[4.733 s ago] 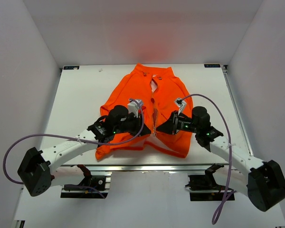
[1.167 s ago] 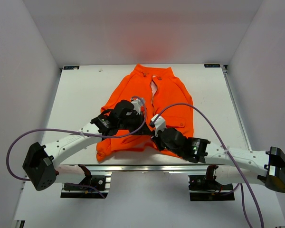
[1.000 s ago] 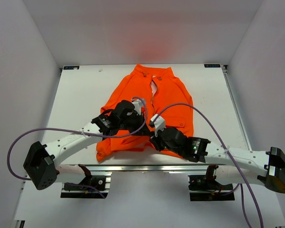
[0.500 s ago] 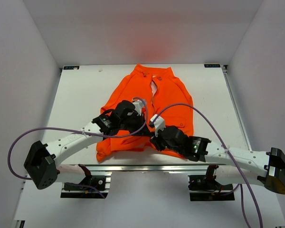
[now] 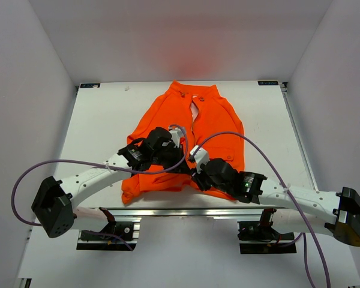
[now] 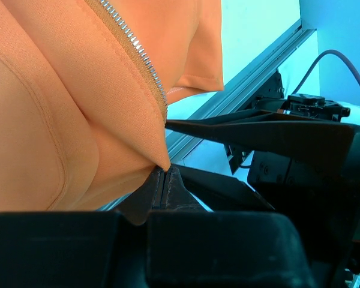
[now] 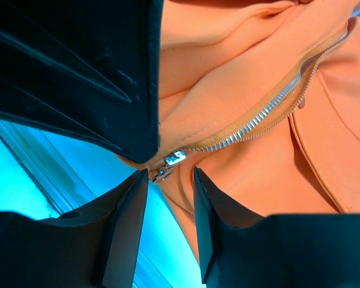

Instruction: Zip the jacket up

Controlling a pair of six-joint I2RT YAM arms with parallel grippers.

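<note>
Your left gripper (image 6: 163, 179) is pinched shut on the jacket (image 6: 60, 120) hem corner, right below the zipper teeth (image 6: 135, 57). Right gripper (image 7: 168, 180) has its fingers apart, with the slider (image 7: 175, 158) just at the tips. Only the top view shows the jacket lying mid-table (image 5: 108, 114), collar on the far side.

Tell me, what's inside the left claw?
A bottom corner of the jacket, near its zipper teeth, pinched between the left gripper's shut fingers. How far the fabric reaches in is covered.

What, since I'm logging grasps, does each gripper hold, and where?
Left gripper pinches the jacket's bottom hem corner beside the zipper; right gripper is open, holding nothing.
</note>
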